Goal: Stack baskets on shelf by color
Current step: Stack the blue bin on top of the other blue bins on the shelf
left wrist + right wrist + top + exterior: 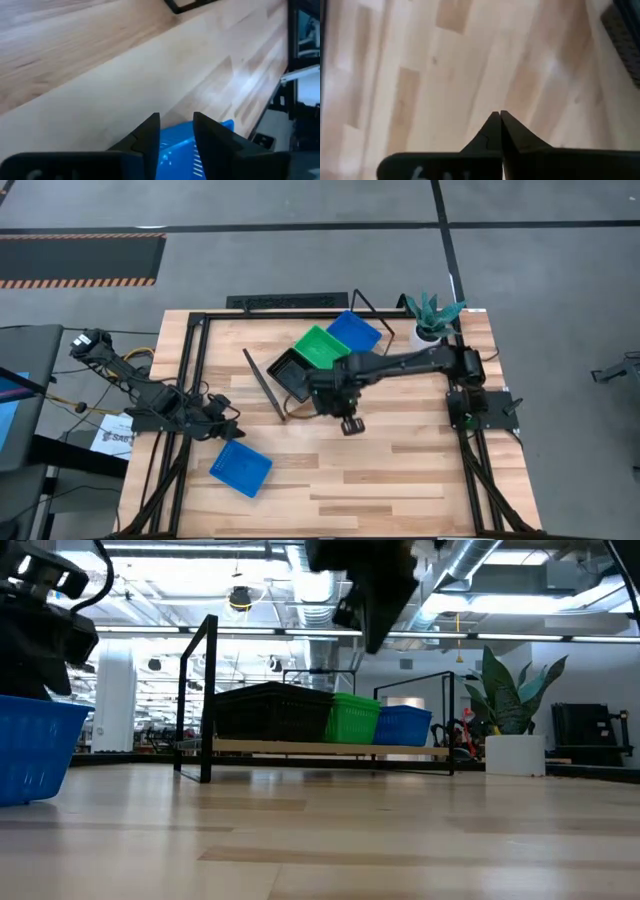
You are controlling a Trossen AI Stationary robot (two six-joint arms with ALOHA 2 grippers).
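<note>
The left gripper (176, 131) has its fingers (149, 135) parted around the rim of a loose blue basket (241, 469), well in front of the shelf (300, 395); whether they pinch it is unclear. The right gripper (499, 116), fingers pressed shut and empty, hangs over bare bench (400, 470) just before the shelf. There black baskets (295, 372), green baskets (322, 346) and blue baskets (354, 331) sit side by side, stack counts hidden.

The right arm reaches from the table's (400, 480) right edge toward its middle, its right gripper (496, 120) hanging above the bare wood with the fingers pressed together, holding nothing. The left arm lies low by the table's left edge, the left gripper (176, 131) with fingers parted.
</note>
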